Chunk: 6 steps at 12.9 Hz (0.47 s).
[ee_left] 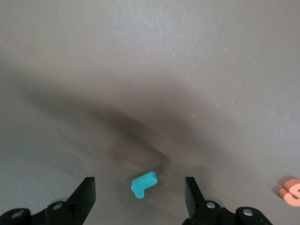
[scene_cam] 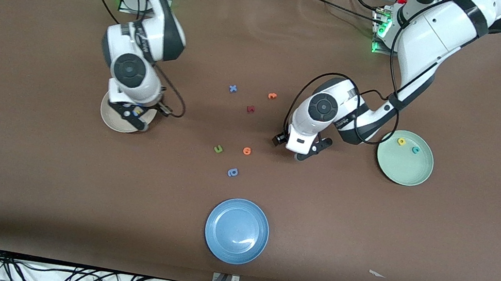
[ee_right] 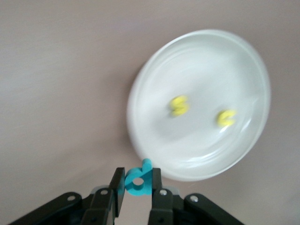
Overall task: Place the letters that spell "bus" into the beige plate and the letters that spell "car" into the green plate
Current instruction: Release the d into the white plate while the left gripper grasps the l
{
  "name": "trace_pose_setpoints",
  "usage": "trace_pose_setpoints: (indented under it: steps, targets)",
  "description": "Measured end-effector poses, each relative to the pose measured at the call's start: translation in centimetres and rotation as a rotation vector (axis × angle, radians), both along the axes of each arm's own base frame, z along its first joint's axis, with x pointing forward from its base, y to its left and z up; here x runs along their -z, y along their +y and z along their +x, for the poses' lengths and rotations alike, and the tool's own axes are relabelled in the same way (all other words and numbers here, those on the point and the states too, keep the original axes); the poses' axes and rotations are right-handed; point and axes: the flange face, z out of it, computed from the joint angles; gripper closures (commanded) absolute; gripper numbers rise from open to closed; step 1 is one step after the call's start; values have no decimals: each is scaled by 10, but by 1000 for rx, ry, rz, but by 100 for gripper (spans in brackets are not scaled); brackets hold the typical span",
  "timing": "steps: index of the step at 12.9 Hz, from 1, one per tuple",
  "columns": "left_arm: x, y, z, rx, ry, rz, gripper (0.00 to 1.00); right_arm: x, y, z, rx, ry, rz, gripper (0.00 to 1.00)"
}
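My right gripper (scene_cam: 133,117) is over the beige plate (scene_cam: 108,121), shut on the teal b (ee_right: 139,181). In the right wrist view the beige plate (ee_right: 206,65) holds the yellow s (ee_right: 179,105) and the yellow u (ee_right: 227,117). My left gripper (scene_cam: 308,151) hangs low over the table beside the green plate (scene_cam: 404,169), which holds the yellow a (scene_cam: 401,141) and the teal c (scene_cam: 415,150). In the left wrist view the left gripper (ee_left: 139,183) is open, and the thin teal r (ee_left: 144,183) lies flat on the cloth between its fingers, touching neither. The arm hides the r in the front view.
A blue plate (scene_cam: 237,230) sits near the table's front edge. Loose letters lie mid-table: a blue x (scene_cam: 233,88), an orange one (scene_cam: 272,96), a dark red one (scene_cam: 250,109), a green u (scene_cam: 218,149), another orange one (scene_cam: 247,151) and a periwinkle one (scene_cam: 232,172).
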Motion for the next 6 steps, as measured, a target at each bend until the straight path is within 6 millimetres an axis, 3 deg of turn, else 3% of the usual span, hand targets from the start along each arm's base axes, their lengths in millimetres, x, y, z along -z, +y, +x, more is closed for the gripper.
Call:
trace_pose_setpoints:
  steps: [3, 6]
  targets:
    - [7, -7, -7, -3, 12, 7, 17, 24, -65, -8, -40, 89, 35, 80]
    - [9, -9, -9, -6, 16, 10, 33, 40, -83, -20, -33, 131, 71, 79]
